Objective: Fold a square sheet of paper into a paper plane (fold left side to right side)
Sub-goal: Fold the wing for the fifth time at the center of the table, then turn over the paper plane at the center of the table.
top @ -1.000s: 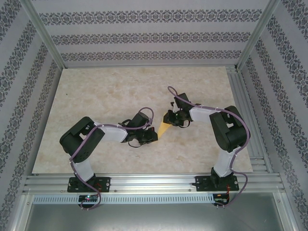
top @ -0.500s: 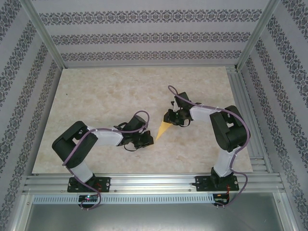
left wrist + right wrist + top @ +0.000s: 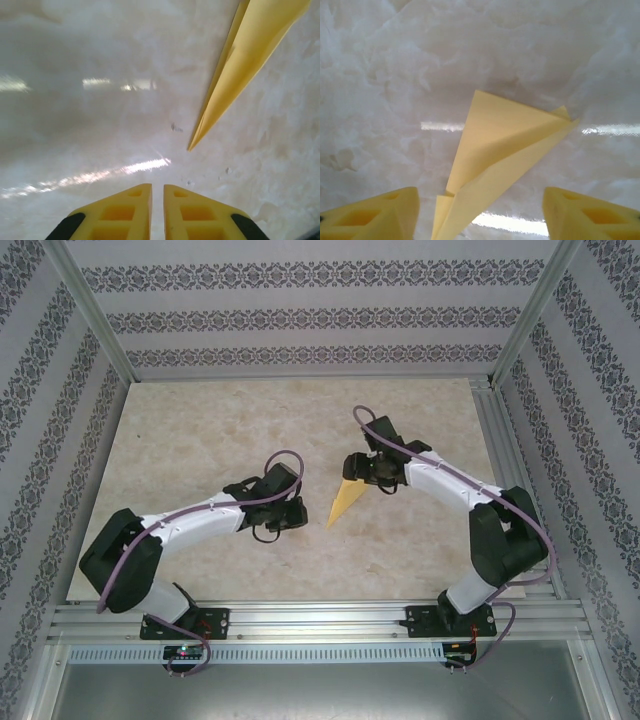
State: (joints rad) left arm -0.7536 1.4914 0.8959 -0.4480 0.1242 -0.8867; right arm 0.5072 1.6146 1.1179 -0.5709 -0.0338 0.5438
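Observation:
The paper plane [image 3: 342, 504] is a slim pale-yellow dart lying flat on the marble table, its point toward the near side. My right gripper [image 3: 354, 472] hovers over the wide tail end, open. In the right wrist view the folded paper plane [image 3: 495, 145] lies between the two spread fingers, touching neither, and my right gripper [image 3: 480, 215] holds nothing. My left gripper [image 3: 292, 514] sits left of the plane's point, a little apart from it. In the left wrist view the plane [image 3: 250, 60] reaches in from the upper right; my left gripper [image 3: 157, 197] is shut to a thin slit and is empty.
The marble table [image 3: 200, 440] has bare room at the back and left. Aluminium rails [image 3: 320, 620] run along the near edge and the right side [image 3: 500, 440]. Patterned walls [image 3: 320, 315] and corner posts [image 3: 90, 310] enclose the space.
My right gripper opened and let go of the paper, which now lies flat. The left gripper drew back to the left of the paper's point and its arm lifted. The right arm reached out.

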